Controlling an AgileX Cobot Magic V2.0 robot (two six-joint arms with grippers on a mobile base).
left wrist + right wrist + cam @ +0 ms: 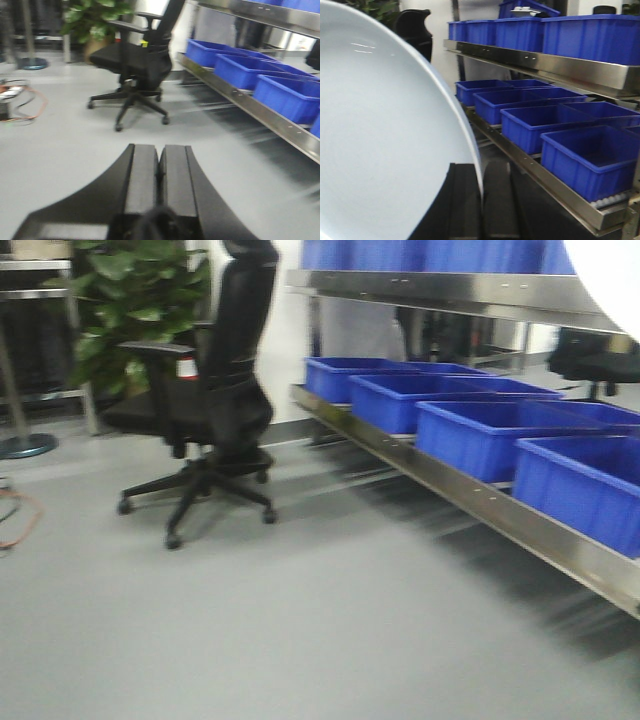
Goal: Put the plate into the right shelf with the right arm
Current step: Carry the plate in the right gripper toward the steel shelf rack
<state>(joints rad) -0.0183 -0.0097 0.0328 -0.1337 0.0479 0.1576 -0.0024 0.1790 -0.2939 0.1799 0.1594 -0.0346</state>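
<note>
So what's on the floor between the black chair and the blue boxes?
Nothing, just bare grey floor. The front view shows it running clear from the chair to the blue boxes on the shelf.

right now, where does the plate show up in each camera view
Right wrist: the plate fills the left half, its rim between the right gripper fingers.
Left wrist: not in it.
Front: only a white blur, top right corner, possibly it.
Shared landmark: the lower row of blue bins.

Front view: low, facing black swivel office chair point(235, 370), shiny steel rack of blue plastic bins point(440, 290) rightward. Left wrist: shares both. Right wrist: nearest rack.
</note>
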